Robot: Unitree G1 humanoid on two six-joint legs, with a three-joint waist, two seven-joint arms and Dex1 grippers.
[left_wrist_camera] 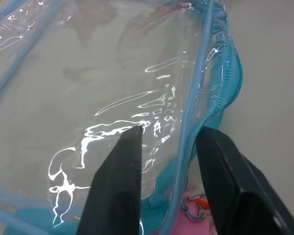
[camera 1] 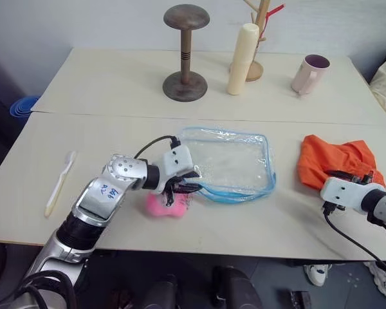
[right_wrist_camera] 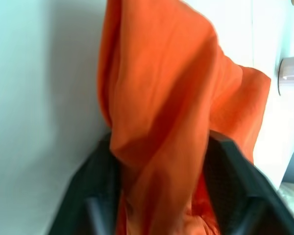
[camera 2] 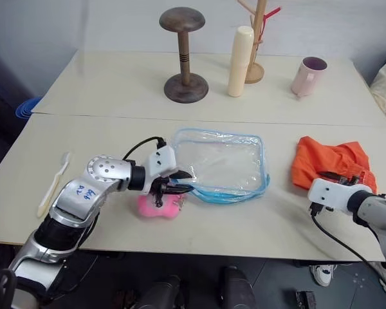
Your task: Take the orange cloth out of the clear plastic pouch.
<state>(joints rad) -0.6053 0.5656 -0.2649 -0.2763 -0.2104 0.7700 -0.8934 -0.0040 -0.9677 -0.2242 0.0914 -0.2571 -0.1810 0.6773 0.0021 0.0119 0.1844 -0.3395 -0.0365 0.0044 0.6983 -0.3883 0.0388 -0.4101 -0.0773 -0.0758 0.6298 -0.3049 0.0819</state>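
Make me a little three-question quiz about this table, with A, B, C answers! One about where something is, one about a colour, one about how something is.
1. Where is the orange cloth?
A. Inside the clear plastic pouch
B. On the table, on the robot's right of the pouch
C. Hanging on the wooden stand

2. What colour is the mug?
A. Pale pink
B. Green
C. Black

3. How is the pouch?
A. Stuffed full
B. Empty
C. Standing upright

Answers:
1 B, the cloth lies on the tabletop at the right gripper.
2 A, it looks pale pink.
3 B, the tabletop shows through its flat clear sides.
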